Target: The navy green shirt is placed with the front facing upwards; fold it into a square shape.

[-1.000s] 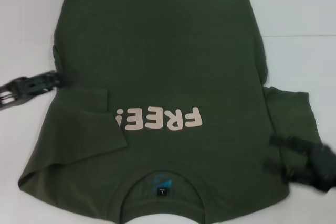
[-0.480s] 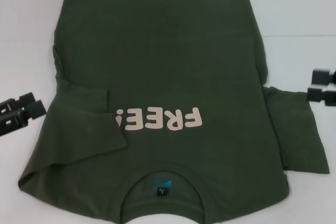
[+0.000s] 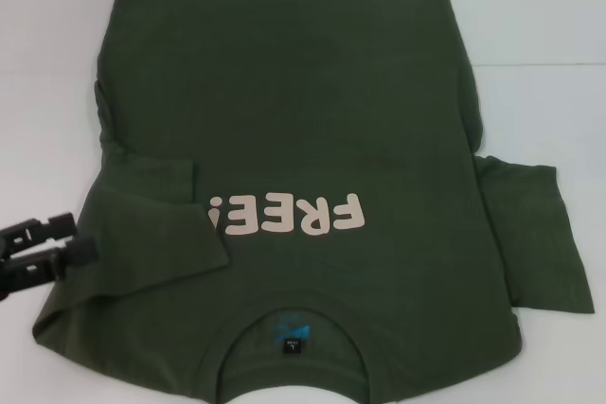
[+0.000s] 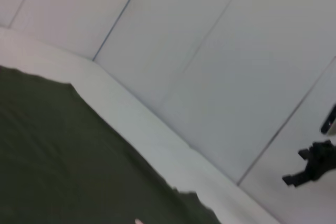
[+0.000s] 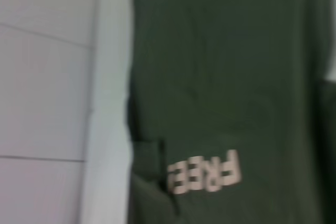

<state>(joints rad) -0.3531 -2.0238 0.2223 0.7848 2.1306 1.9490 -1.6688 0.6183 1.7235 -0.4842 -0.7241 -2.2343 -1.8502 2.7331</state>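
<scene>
Dark olive-green cotton T-shirt (image 3: pixel 303 139) with pale pink "FREE!" lettering (image 3: pixel 289 216) spread front-up at centre of white table (image 3: pixel 540 35). Left sleeve folded inward; right sleeve at 3 o'clock unfolded, judged next. Left gripper (image 3: pixel 68 238) at 9 o'clock, fingers parted, empty, beside shirt edge. Right gripper unseen. Pale panelled wall (image 4: pixel 220 51) behind.

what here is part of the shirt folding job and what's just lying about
Part of the job:
- navy green shirt, left sleeve folded in, right sleeve spread out
- left gripper, jaws open at the shirt's left edge

Just there:
- white table
- nothing else lying about
</scene>
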